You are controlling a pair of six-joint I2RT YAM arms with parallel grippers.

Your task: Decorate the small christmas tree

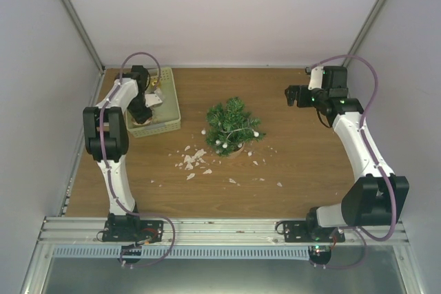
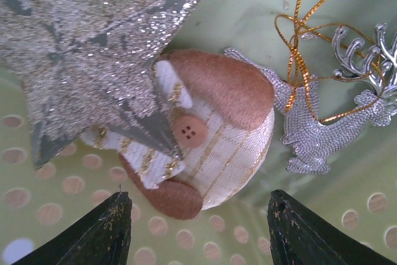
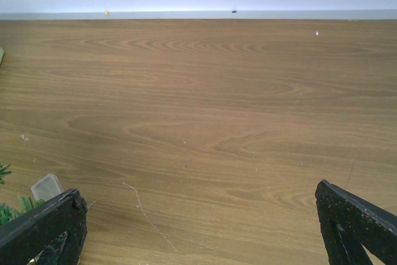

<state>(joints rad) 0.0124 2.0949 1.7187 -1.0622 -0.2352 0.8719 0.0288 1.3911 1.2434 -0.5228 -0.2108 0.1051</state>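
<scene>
Basket point(image 1: 171, 98), pale yellow-green, sits at the upper left of the worktop point(image 1: 296, 170) in the top view, and the left arm point(image 1: 110, 135) reaches down into it. In the left wrist view the left fingers point(image 2: 102, 234) stand apart at the bottom edge with nothing between them, over the basket's dotted sides. Beyond them lie a glittery silver star point(image 2: 80, 48) at upper left, a brown-and-cream fabric ornament point(image 2: 223, 128) with a button in the middle, partly covered by one star point, and a silver reindeer point(image 2: 322, 131) with a gold cord point(image 2: 301, 35) at right. The tree point(image 1: 233, 125) stands near the middle of the worktop, right of the basket and apart from it, with a few whitish balls point(image 1: 255, 133) among its branches. White scraps point(image 1: 194, 160) are scattered on the wood below and left of it. At upper right the right arm point(image 1: 358, 142) has its right fingers point(image 3: 43, 228) spread wide and empty over bare wood, pointing left toward the tree; a tip of green shows at the lower left of its wrist view.
</scene>
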